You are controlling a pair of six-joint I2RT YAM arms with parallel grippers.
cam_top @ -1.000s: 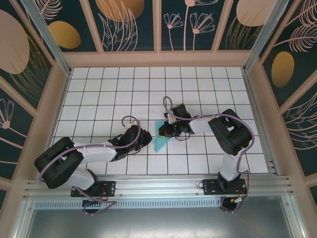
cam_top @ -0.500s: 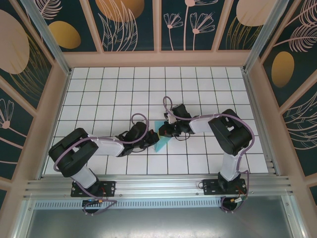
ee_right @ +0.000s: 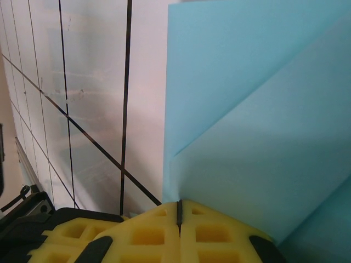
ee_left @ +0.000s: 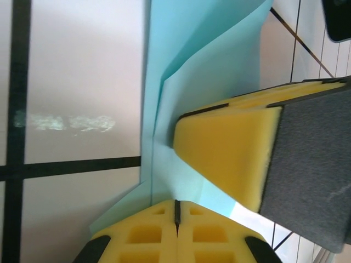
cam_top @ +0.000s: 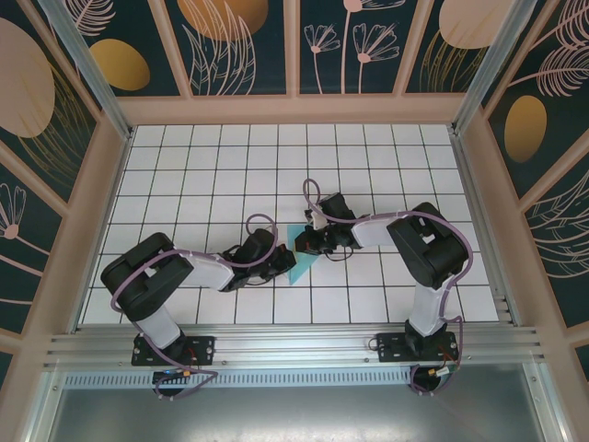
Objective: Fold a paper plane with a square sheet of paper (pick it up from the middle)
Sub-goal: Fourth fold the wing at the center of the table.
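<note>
White tiles with black lines cover the table under me, and painted walls with flowers stand around it. The blue paper lies on the tiles between my two grippers. It is already folded into a smaller shape with layers.

My left gripper is squeezed closed, pad against pad. The paper sits right at its tips and runs away in front of it. My right gripper is squeezed closed too. Its tips touch the paper, which spreads out ahead of it and to its right. I cannot see any paper pinched inside either one, so I think both are pressing down on it, not holding it. From my left wrist I see my right gripper's yellow pad leaning on the paper just ahead of my left tips.

What could go wrong? My grippers are so near each other that they could bump. If I slide a tip along the fold, the thin paper could drag, bunch up or tear. If I press in the wrong spot, the fold comes out crooked. If one gripper lifts off too soon, the flap may spring open.
</note>
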